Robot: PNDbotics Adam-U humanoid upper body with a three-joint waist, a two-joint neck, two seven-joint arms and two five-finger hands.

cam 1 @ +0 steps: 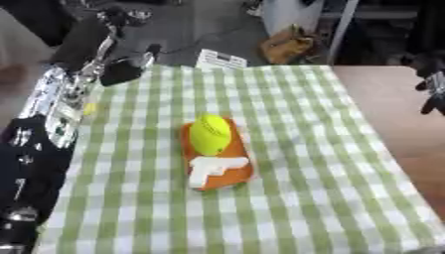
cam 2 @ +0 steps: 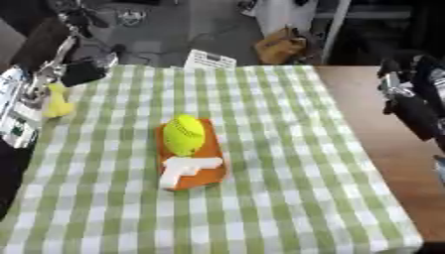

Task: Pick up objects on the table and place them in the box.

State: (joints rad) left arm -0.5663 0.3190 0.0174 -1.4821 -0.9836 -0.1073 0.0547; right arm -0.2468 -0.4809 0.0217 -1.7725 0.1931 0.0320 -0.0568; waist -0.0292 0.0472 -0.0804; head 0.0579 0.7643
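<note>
White piece (cam 1: 211, 167) and yellow ball (cam 1: 209, 134) lie well apart from right hand (cam 2: 408, 106).

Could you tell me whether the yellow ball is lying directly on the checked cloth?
No, the yellow ball rests on the orange tray, beside a white object.

Left arm (cam 1: 61, 94) extended up the left edge, right hand (cam 2: 408, 106) raised at the right edge, its pose unclear

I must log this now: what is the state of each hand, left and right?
Left hand: at the table's left edge, with something yellow at it; fingers cannot be told.
Right hand: at the right edge, away from the objects; fingers cannot be told.
</note>
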